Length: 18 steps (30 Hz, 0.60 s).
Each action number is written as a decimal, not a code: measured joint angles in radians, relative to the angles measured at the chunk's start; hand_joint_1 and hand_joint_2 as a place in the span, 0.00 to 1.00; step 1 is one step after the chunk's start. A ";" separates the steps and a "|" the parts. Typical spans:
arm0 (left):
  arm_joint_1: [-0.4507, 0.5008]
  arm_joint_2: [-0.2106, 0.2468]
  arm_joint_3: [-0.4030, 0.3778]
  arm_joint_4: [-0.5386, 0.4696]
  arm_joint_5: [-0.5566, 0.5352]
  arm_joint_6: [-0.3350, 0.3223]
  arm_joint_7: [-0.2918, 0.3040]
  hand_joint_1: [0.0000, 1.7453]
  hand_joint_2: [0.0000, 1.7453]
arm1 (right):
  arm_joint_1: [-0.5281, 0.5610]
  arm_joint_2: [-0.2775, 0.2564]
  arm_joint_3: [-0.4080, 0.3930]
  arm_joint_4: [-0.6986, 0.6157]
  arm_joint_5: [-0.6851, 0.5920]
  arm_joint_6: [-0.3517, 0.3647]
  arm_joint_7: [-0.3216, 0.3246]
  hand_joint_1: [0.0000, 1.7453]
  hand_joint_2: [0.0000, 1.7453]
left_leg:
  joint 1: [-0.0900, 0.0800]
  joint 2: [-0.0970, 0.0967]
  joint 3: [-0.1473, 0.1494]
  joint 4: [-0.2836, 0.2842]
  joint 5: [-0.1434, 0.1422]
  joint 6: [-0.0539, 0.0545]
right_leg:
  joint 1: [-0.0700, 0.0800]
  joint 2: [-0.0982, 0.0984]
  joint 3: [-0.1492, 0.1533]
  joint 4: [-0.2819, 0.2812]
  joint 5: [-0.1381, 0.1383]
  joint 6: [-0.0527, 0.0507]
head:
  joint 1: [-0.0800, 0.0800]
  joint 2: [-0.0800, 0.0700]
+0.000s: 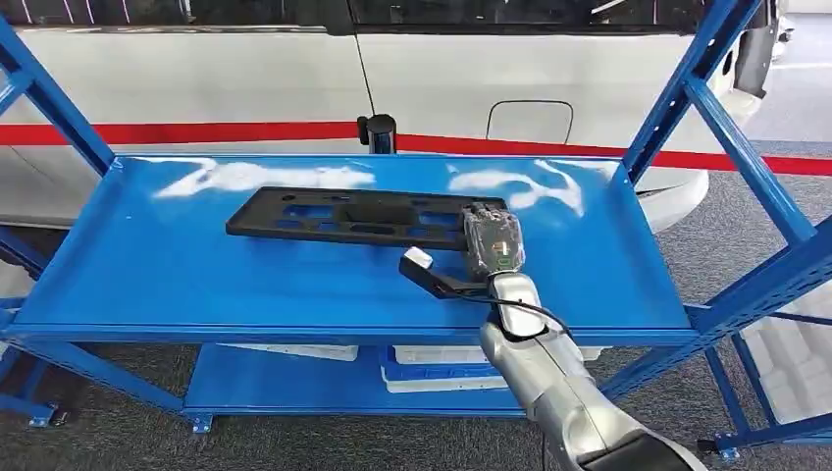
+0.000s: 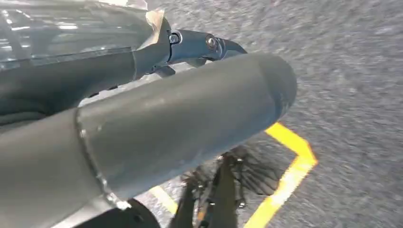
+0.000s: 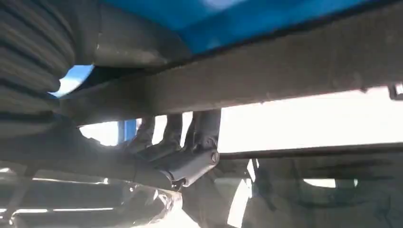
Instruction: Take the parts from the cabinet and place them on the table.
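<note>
Lying flat on the blue shelf (image 1: 196, 265) of the open rack — a long black part (image 1: 353, 217), slotted and plate-like, set crosswise toward the back. Right hand (image 1: 494, 240) reaching in from the front edge onto the part's right end, palm down, so as to take an end rather than the broad middle. In the right wrist view, dark fingers (image 3: 199, 130) curling up to a dark bar close above them — probably the part's edge, though too close and blurred to be sure. Closed round it. Nothing lifted yet, by the look of it; part resting on the shelf. Left hand (image 2: 142, 118) hanging low over grey floor with a yellow line (image 2: 290, 175) — thumb alongside, hand open.
</note>
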 joint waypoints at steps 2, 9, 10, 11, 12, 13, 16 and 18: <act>0.000 0.000 0.000 0.000 -0.011 0.013 -0.033 0.00 0.00 | 0.019 -0.005 -0.022 -0.041 0.003 0.001 -0.023 1.00 1.00 | 0.000 0.000 0.000 0.000 0.000 0.000 | 0.000 0.000 0.000 0.000 0.000 0.000 | 0.000 0.000; 0.000 0.000 -0.004 0.000 -0.045 0.054 -0.154 0.00 0.00 | 0.094 -0.017 -0.075 -0.189 -0.053 -0.010 -0.132 1.00 1.00 | 0.000 0.000 0.000 0.000 0.000 0.000 | 0.000 0.000 0.000 0.000 0.000 0.000 | 0.000 0.000; 0.000 -0.001 -0.004 0.000 -0.045 0.069 -0.191 0.00 0.00 | 0.110 -0.018 -0.078 -0.222 -0.076 -0.008 -0.153 1.00 1.00 | 0.000 0.000 0.000 0.000 0.000 0.000 | 0.000 0.000 0.000 0.000 0.000 0.000 | 0.000 0.000; 0.000 -0.002 -0.002 0.000 -0.034 0.075 -0.228 0.00 0.00 | 0.128 -0.019 -0.080 -0.259 -0.107 0.001 -0.176 1.00 1.00 | 0.000 0.000 0.000 0.000 0.000 0.000 | 0.000 0.000 0.000 0.000 0.000 0.000 | 0.000 0.000; 0.000 -0.003 0.003 0.000 -0.024 0.076 -0.262 0.00 0.00 | 0.145 -0.022 -0.080 -0.308 -0.144 0.017 -0.203 1.00 1.00 | 0.000 0.000 -0.001 0.000 0.000 0.000 | 0.000 0.000 0.000 0.000 0.000 0.000 | 0.000 0.000; -0.001 -0.003 0.005 0.000 -0.019 0.078 -0.277 0.00 0.00 | 0.158 -0.022 -0.080 -0.344 -0.164 0.033 -0.213 1.00 1.00 | 0.000 0.000 -0.002 0.000 0.000 0.000 | 0.000 0.000 0.000 0.000 0.000 0.000 | 0.000 0.000; -0.005 -0.003 0.010 0.000 -0.016 0.083 -0.288 0.00 0.00 | 0.179 -0.024 -0.079 -0.442 -0.184 0.057 -0.218 1.00 1.00 | 0.000 0.000 -0.002 0.000 0.000 0.000 | 0.000 0.000 -0.001 0.000 0.000 0.000 | 0.000 0.000; -0.006 -0.003 0.013 0.000 -0.015 0.084 -0.290 0.00 0.00 | 0.188 -0.028 -0.079 -0.478 -0.185 0.058 -0.220 1.00 1.00 | 0.000 0.000 -0.002 0.000 0.000 0.000 | 0.000 0.000 -0.002 0.000 0.000 0.000 | 0.000 0.000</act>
